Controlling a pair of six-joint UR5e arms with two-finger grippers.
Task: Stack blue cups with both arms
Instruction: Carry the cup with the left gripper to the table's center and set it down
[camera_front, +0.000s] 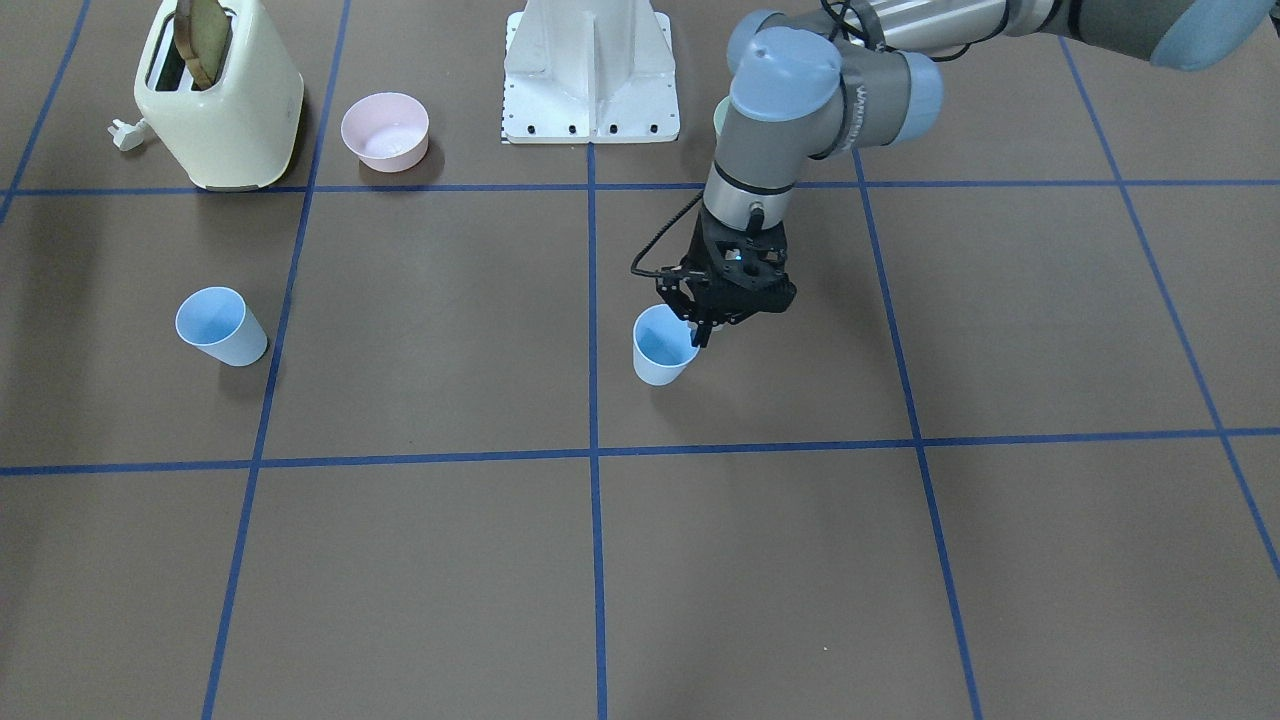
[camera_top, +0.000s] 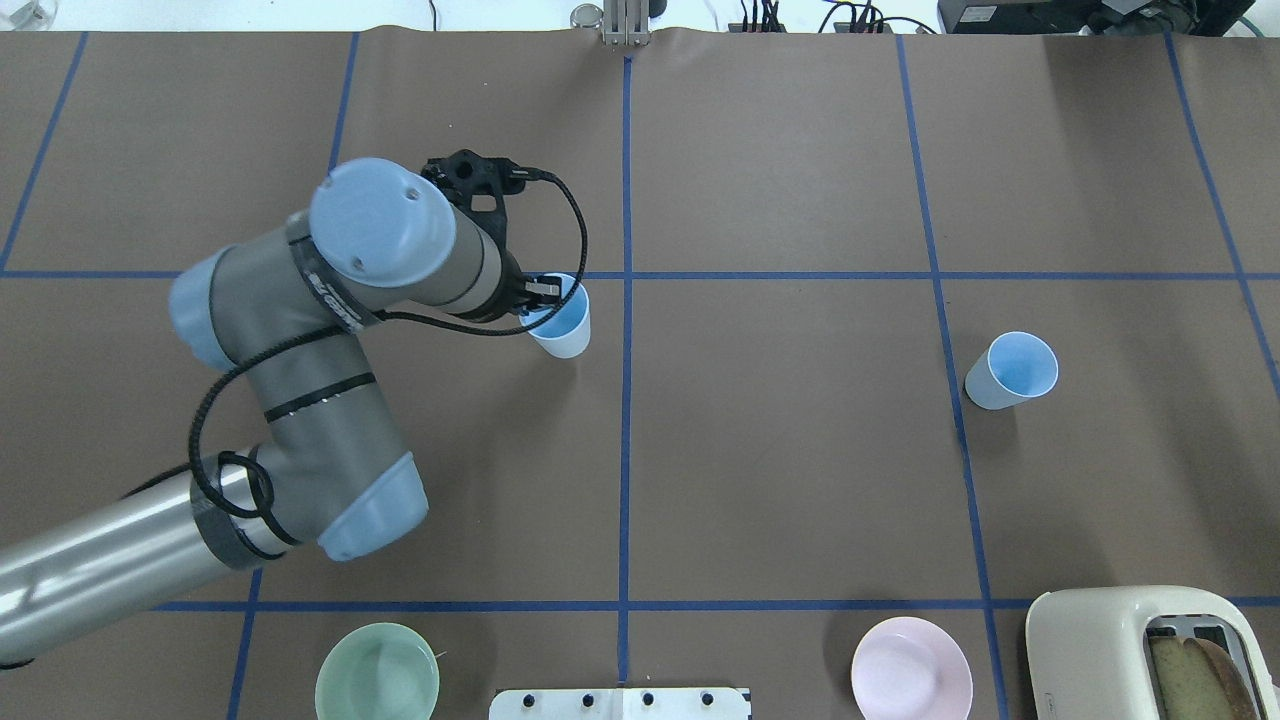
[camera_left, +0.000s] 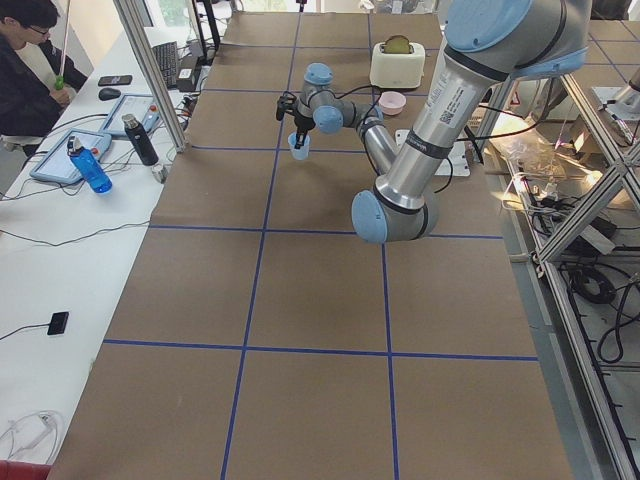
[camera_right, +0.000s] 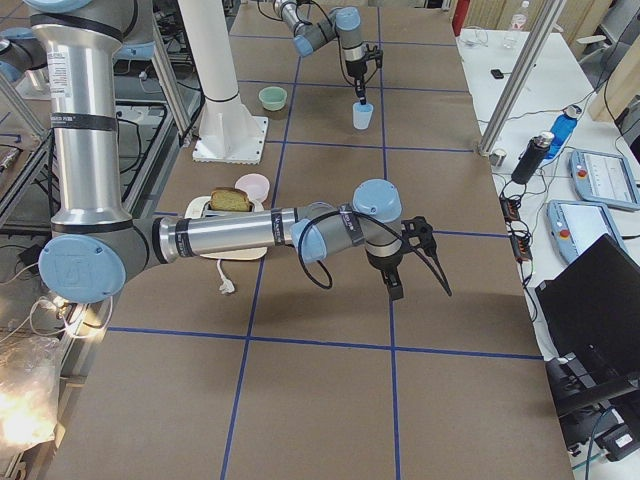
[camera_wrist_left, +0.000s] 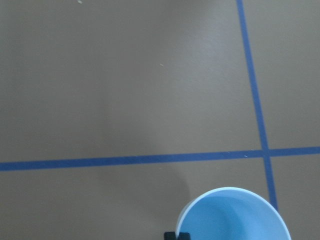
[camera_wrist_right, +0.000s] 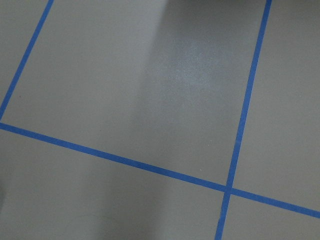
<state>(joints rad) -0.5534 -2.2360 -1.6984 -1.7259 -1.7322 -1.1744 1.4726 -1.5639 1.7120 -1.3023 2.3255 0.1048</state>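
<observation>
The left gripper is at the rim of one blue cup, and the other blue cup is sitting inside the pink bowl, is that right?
Not quite. The left gripper is at the rim of one blue cup, but the other blue cup stands alone, well apart from the pink bowl. The overhead exterior view shows it.

The middle cup (camera_top: 562, 325) is held above the tabletop (camera_top: 780, 450) by the left hand (camera_top: 535, 293); the right cup (camera_top: 1010, 372) stands well apart, rightward.
</observation>
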